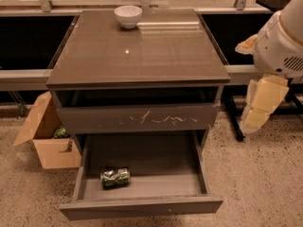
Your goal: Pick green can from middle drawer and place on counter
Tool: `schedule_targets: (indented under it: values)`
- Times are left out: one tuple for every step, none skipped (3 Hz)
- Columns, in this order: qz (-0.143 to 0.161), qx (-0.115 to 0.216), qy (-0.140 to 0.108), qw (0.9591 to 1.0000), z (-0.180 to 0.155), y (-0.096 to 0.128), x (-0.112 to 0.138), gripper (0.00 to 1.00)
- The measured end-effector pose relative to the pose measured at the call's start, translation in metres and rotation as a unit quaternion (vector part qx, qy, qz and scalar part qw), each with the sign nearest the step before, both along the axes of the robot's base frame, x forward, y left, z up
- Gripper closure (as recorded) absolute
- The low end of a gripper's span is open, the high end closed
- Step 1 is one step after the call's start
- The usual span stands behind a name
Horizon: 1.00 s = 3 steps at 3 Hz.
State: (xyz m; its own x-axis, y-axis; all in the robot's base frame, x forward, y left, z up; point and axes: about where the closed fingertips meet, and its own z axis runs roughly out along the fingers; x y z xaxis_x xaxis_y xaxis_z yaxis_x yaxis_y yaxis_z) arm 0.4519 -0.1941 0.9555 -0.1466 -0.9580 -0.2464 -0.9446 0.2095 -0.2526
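Observation:
The green can (115, 177) lies on its side on the grey floor of the open middle drawer (142, 206), near its front left. The drawer is pulled out at the bottom of the cabinet, below the shut drawer with white scratches (142, 118). The counter (137, 51) is the glossy top of the cabinet. My gripper (253, 119) hangs at the right of the cabinet, higher than the counter, pointing down, well apart from the can. It holds nothing that I can see.
A white bowl (128, 15) stands at the back of the counter. An open cardboard box (45, 136) with a dull green lump (60, 133) sits on the floor left of the cabinet. A black stand leg (234, 122) is at the right, behind the arm.

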Motion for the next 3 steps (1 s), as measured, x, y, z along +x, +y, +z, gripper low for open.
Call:
schedule_targets:
  values:
    - [0.033,0.034,0.006,0.9989,-0.027,0.024,0.012,0.0]
    - [0.033,0.034,0.006,0.9989,-0.027,0.024,0.012,0.0]
    - [0.047,0.034,0.013,0.9982,-0.047,0.034,0.013,0.0]
